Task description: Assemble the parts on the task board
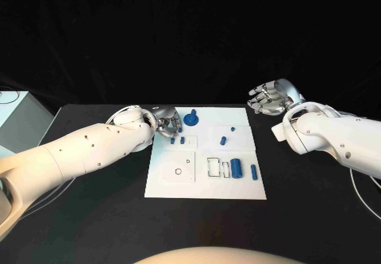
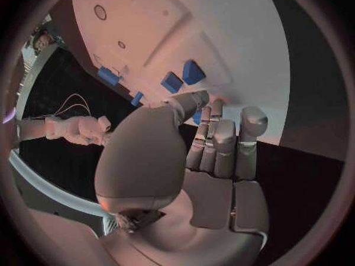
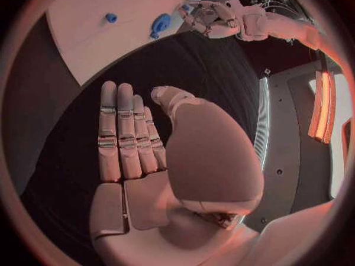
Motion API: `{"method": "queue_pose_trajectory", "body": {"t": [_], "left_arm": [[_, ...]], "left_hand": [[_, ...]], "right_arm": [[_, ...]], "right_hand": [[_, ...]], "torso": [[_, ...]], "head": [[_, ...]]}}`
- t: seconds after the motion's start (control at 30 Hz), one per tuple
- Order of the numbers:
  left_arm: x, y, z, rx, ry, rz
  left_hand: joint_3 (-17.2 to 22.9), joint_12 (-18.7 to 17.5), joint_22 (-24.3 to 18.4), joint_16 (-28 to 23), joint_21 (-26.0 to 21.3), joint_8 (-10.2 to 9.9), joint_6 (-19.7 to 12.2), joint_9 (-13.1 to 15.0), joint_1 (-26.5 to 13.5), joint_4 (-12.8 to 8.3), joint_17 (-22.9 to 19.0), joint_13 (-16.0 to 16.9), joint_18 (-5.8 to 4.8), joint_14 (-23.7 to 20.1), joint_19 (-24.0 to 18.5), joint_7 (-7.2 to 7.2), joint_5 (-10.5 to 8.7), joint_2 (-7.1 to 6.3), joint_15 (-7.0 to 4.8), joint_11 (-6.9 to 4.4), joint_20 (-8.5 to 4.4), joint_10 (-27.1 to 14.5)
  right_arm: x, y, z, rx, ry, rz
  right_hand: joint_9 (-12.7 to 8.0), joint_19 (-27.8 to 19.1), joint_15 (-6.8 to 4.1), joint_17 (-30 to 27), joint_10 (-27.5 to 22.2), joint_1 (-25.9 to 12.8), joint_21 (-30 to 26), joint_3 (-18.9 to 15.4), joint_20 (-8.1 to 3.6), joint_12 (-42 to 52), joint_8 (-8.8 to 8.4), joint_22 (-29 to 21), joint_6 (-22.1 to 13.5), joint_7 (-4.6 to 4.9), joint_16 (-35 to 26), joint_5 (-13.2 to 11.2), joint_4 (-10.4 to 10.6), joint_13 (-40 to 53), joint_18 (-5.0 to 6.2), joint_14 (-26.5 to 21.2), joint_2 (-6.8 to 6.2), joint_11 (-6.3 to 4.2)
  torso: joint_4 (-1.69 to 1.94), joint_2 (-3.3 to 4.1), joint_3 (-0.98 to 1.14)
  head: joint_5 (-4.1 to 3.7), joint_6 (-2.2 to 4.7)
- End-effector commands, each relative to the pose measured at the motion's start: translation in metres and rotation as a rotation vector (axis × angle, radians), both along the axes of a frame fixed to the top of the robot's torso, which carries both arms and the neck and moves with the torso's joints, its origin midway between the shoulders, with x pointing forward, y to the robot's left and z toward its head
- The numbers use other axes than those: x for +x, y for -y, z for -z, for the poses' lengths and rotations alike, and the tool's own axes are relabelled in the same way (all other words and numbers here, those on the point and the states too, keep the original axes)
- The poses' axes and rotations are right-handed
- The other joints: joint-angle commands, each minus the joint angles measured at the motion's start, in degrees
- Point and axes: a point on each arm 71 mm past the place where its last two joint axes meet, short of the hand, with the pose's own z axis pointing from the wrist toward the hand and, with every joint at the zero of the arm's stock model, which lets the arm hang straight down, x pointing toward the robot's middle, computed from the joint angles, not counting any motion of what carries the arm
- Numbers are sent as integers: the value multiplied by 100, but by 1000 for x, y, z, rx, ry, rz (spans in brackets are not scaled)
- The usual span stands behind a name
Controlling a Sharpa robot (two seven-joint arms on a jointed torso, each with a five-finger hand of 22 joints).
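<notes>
Two hands: I have both up, and neither holds anything that I can see.
Left hand [image 1: 164, 122]: it sits over the far left corner of the task board [image 1: 205, 184]. In the left wrist view its fingers [image 2: 222, 145] are curled toward the thumb, the thumb bent across, nothing between them. I read it as released.
Right hand [image 1: 272, 97]: it hangs above the black table [image 1: 317, 209] off the board's far right corner, well apart from every part. The right wrist view shows a flat palm, fingers [image 3: 126, 133] side by side, no grasp.
Parts on the board: a blue knob [image 1: 190, 117] stands near the far edge, just beside the left hand. Two small blue pegs [image 1: 178, 141] lie just nearer me than that hand. A blue cylinder [image 1: 237, 169] and a slimmer blue pin [image 1: 254, 172] lie toward the near right, beside a rectangular slot [image 1: 214, 167].
Key relation: the knob and the pegs lie a short way off the left hand's fingertips, toward the board's middle; the left hand is plainly the nearer.
Long axis: cylinder and pin both run roughly near-to-far along the board.
My judgement: a pick by the left hand looks likeliest, though I cannot tell which part it is aiming at.
</notes>
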Motion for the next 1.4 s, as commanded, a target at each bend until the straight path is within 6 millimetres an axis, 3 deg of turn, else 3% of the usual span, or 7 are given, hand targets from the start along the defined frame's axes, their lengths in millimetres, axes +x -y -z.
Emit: {"method": "queue_pose_trajectory", "body": {"t": [0.03, 0.2, 0.43, 0.57, 0.87, 1.03, 1.4], "left_arm": [[1, -1, -1, 3, 15, -11], [3, -6, -4, -9, 39, -31], [9, -18, -17, -101, 82, -84], [12, -35, -27, -347, 22, -164], [-11, -60, -35, -946, -148, -135], [-32, -67, -31, -1163, -261, -124], [-66, -65, -33, -1367, -352, -78]], "left_hand": [[-15, 94, -5, -23, -7, -18, -61, -17, 31, -38, -9, 56, -3, -47, -8, -14, -18, 29, 11, 12, 36, -95], [-48, 262, -50, -35, -42, -173, -359, -83, 16, -36, -88, 161, 6, -75, -46, -78, -14, 16, 38, 50, 60, -337], [-56, 347, -319, -242, -280, -156, -366, -85, -23, 28, -762, 187, 78, -391, -289, 56, -4, 36, 63, 84, 86, -529], [-11, 554, -1079, -757, -997, 55, -62, -22, 14, 60, -1881, 220, 271, -1034, -1012, 299, -5, 84, 38, 67, 66, -555], [-222, 951, -1572, -1604, -1631, 114, -210, -62, -32, 77, -2425, 251, 310, -1467, -1445, 373, -12, 180, 81, 110, 92, -759], [-526, 1280, -1847, -1924, -2078, 269, -3, -34, -131, 181, -2556, 324, 306, -1765, -1658, 291, -22, 214, 46, 5, 82, -386], [-667, 31, -2642, -3380, -3220, 345, 321, -79, -67, 345, -3060, -282, 293, -1730, -1640, 241, -23, 230, 96, -9, 142, 334]], "right_arm": [[0, -1, 2, -11, -18, -21], [0, -3, 7, -36, -59, -54], [1, -9, 12, -173, -81, -161], [2, -14, 15, -303, -68, -227], [3, -28, 25, -601, 7, -300], [5, -35, 32, -692, 31, -301], [6, -46, 47, -805, 33, -276]], "right_hand": [[-12, 0, 27, -9, 2, -69, -52, 8, 30, -49, -24, -21, 6, 43, -59, -5, -37, -31, 92, 1, -9, 18], [-33, 220, -11, 28, -141, -13, 30, -13, -13, -207, -41, -17, 18, 56, -27, -86, -164, -206, 110, 256, 13, 38], [-80, 1133, -281, 640, 108, 78, 923, 64, -314, -382, -50, 569, 272, -108, 956, -418, -435, -569, 93, 1461, 84, -132], [-93, 1341, -300, 1647, 272, 29, 1993, 292, -339, -508, -80, 1438, 355, -157, 2333, -515, -481, -702, -26, 1595, 45, -170], [-64, 1447, -275, 2334, 221, -57, 2972, 406, -321, -735, -75, 2246, 427, -166, 3342, -566, -494, -721, -149, 1595, -35, -151], [-47, 1549, -255, 2682, 156, -94, 3492, 409, -297, -837, -63, 2645, 463, -162, 3861, -596, -489, -717, -219, 1657, -56, -135], [-19, 1664, -246, 3125, 66, -124, 4179, 358, -277, -968, -55, 3185, 545, -209, 4555, -697, -515, -720, -304, 1707, -82, -142]], "torso": [[3, 5, 1], [-2, 3, -3], [5, -8, -9], [3, -14, -12], [13, -10, -15], [17, 13, -8], [63, 23, -39]], "head": [[-3, 5], [-7, 10], [-58, 60], [-160, 118], [-324, 238], [-268, 321], [-339, 300]]}}
